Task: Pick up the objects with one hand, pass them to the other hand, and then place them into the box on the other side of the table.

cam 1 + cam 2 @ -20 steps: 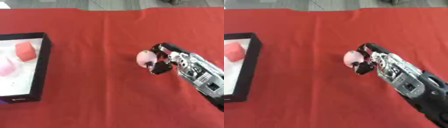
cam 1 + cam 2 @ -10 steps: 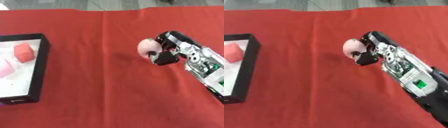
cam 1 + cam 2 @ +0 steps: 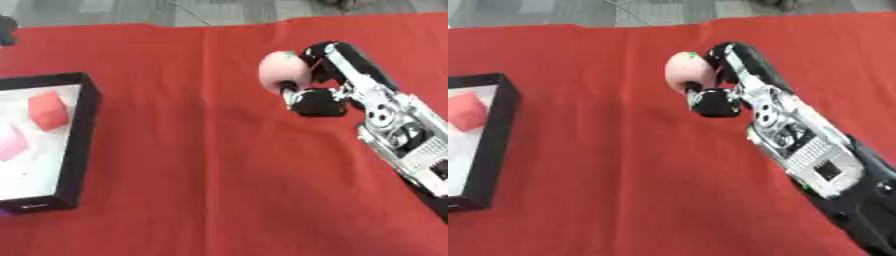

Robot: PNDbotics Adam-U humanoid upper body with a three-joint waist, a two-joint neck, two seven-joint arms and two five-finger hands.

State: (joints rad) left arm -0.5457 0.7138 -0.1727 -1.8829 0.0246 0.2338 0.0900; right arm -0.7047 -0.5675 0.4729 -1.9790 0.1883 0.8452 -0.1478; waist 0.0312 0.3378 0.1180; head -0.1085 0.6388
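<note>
We see our right hand (image 3: pixel 325 82) with its fingers and thumb curled round a pale pink rounded object (image 3: pixel 283 71), above the red tablecloth (image 3: pixel 210 165). Well apart on the left sits the black-walled box with a white floor (image 3: pixel 80 140), holding a red block (image 3: pixel 48 110) and a pink block (image 3: pixel 10 143).

A: Red cloth (image 3: pixel 201 165) covers the whole table, with a crease running down its middle.

B: And at the left edge, lying flat on the cloth, 1 black-walled box (image 3: pixel 80 145) with a white floor.

A: Beyond the cloth's far edge, a strip of grey floor (image 3: pixel 131 10) shows.
</note>
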